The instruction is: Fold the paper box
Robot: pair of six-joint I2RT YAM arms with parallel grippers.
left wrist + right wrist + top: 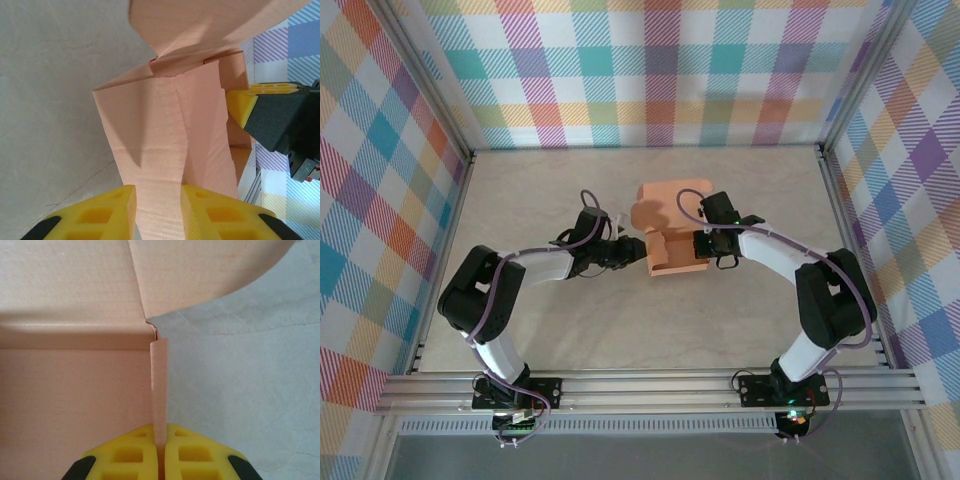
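From above, the paper box (672,235) is seen mid-table (550,330), half folded, its tray empty and a rounded flap sticking up at the far end, with the left gripper (638,251) and right gripper (698,245) pressed in from either side. In the left wrist view, a creased wall (165,150) is flanked by the yellow fingers (107,210), though a firm grasp can't be confirmed. In the right wrist view, a thin side wall (159,390) is clenched tight between the fingers (130,452), nothing inside the box.
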